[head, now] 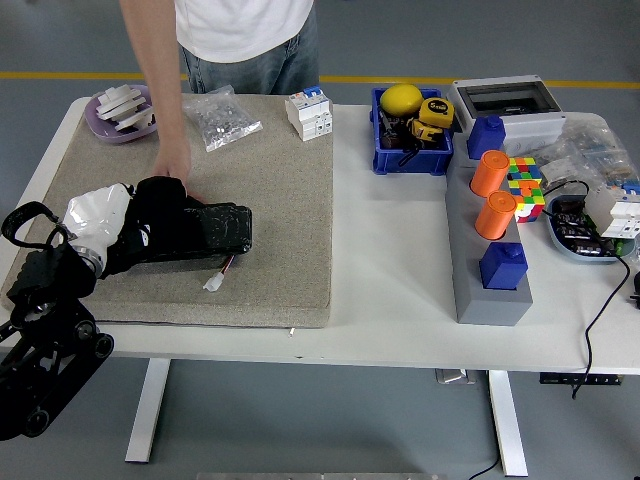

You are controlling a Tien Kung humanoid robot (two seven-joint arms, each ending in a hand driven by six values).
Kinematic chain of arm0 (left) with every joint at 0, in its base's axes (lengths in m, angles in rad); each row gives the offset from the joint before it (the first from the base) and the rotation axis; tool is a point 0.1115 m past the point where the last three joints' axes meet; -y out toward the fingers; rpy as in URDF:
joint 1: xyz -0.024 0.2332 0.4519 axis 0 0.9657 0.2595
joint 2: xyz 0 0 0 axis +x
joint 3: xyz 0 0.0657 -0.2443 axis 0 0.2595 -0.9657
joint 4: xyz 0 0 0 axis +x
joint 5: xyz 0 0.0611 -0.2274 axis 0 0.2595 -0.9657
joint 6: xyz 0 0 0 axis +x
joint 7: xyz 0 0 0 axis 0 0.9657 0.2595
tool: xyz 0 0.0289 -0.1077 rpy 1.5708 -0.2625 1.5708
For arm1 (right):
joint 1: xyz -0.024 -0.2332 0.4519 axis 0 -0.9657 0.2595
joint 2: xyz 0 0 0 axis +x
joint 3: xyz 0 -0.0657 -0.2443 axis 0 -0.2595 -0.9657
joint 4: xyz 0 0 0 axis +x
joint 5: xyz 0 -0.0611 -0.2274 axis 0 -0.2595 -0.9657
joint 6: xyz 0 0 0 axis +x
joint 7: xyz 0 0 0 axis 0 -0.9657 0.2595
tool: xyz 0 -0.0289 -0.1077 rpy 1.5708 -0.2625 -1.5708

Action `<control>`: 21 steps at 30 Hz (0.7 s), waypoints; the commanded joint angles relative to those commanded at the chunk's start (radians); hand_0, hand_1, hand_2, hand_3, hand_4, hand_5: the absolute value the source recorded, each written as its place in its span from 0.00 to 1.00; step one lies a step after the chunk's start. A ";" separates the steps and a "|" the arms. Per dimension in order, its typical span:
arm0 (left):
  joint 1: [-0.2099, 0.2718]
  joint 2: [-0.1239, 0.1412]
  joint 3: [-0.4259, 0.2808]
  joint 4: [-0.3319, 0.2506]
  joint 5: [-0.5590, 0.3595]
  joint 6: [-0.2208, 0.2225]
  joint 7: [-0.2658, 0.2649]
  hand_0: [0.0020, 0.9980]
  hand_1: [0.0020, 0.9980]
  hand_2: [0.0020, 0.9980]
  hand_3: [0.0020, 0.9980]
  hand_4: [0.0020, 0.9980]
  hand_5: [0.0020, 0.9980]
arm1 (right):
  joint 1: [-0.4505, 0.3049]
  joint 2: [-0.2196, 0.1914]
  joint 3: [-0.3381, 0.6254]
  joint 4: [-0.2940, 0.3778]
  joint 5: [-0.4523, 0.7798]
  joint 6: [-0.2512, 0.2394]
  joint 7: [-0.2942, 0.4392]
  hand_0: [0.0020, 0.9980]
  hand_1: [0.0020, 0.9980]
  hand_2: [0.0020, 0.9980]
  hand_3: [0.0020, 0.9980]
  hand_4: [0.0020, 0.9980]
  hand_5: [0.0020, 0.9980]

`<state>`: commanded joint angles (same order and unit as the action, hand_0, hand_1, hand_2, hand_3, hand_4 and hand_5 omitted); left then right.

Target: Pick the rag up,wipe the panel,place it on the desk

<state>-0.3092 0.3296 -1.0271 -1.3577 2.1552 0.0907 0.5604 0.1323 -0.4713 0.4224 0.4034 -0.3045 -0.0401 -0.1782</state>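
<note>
The robot's left hand (160, 205) is moving over the middle of the black panel (200, 232), at about nine o'clock on the table (400, 260). A dark mass under the hand looks like the rag, but against the black fingers and black panel it cannot be told apart with any certainty, so whether the fingers are clenched on the rag or merely pressed flat cannot be told. The panel lies lengthwise on the grey mat (270, 180), with a small white tag and red wire (218, 275) sticking out at its six o'clock edge. A person at twelve o'clock steadies the panel with one hand (172, 165) touching its far edge, just beside the robot's hand.

By the look of it, the rag is already picked up and the wipe has reached about the panel's middle. Only about the last third of the panel's length, toward three o'clock, looks yet to be covered, and setting the rag on the desk is not yet done
</note>
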 joint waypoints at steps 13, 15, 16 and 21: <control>-0.061 -0.020 0.130 -0.031 -0.012 -0.005 0.011 0.23 0.17 0.54 0.52 0.12 0.00 | 0.004 -0.001 -0.005 0.000 0.002 0.001 0.000 0.74 0.55 0.66 0.63 1.00 0.62; -0.068 -0.021 0.148 -0.036 -0.015 -0.004 0.011 0.23 0.17 0.54 0.52 0.12 0.00 | 0.005 -0.001 -0.005 0.000 0.002 0.001 0.000 0.74 0.55 0.66 0.63 1.00 0.62; -0.074 -0.021 0.164 -0.039 -0.017 -0.005 0.013 0.23 0.17 0.54 0.52 0.12 0.00 | 0.005 -0.001 -0.005 0.001 0.002 0.001 0.000 0.74 0.55 0.66 0.63 1.00 0.62; -0.088 -0.025 0.208 -0.052 -0.023 -0.009 0.018 0.23 0.17 0.54 0.52 0.12 0.00 | 0.006 0.000 -0.007 0.001 0.003 0.001 0.001 0.74 0.55 0.66 0.63 1.00 0.62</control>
<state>-0.3969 0.3043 -0.8191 -1.4100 2.1320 0.0818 0.5781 0.1385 -0.4712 0.4153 0.4043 -0.3017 -0.0393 -0.1777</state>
